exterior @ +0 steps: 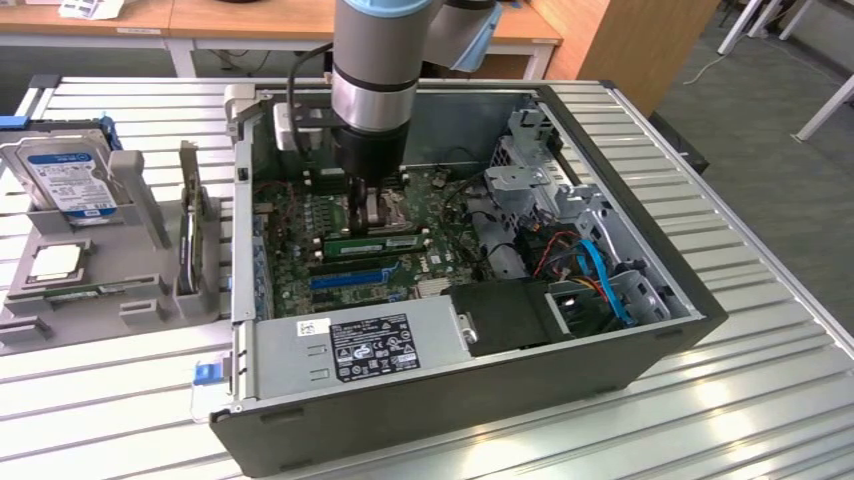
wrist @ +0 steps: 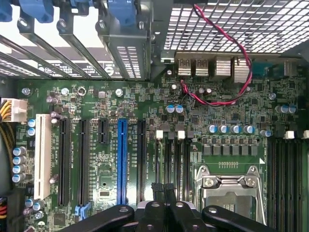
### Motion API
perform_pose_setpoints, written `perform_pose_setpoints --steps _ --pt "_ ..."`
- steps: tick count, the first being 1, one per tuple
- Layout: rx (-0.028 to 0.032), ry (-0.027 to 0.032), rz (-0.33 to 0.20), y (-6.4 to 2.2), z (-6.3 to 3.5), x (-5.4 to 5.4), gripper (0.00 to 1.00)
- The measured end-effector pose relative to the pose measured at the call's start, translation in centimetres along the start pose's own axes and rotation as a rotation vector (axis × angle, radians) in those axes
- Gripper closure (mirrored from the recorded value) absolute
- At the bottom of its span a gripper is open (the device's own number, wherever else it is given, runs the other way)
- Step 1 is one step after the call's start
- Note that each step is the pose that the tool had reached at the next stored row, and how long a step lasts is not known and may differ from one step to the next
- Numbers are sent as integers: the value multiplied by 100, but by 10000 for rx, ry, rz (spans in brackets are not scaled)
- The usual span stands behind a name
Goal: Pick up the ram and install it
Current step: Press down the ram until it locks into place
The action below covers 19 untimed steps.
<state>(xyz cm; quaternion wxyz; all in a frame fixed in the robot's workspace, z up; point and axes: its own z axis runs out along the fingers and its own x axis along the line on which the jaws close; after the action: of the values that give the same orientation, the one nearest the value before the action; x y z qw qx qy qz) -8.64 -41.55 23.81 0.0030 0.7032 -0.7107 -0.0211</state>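
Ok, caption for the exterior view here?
Robot arm's shut gripper lowered into the open computer case over the motherboard, a ram stick lying just below it.

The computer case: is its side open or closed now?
Open. The computer case lies with no cover on its upper side, and the motherboard and blue cables inside show.

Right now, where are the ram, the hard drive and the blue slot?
ram (exterior: 376,243): exterior view, middle of its green board.
hard drive (exterior: 64,178): exterior view, on its blue label.
blue slot (wrist: 121,159): wrist view, midway along its length.
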Motion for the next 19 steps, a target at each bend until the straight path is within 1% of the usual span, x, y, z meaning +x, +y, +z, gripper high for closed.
perform_pose_setpoints --steps 7,12,19 --pt "1 0 0 -2 61 2 90" --pt "0 1 0 -2 64 2 90" --pt "0 0 0 -3 97 3 90"
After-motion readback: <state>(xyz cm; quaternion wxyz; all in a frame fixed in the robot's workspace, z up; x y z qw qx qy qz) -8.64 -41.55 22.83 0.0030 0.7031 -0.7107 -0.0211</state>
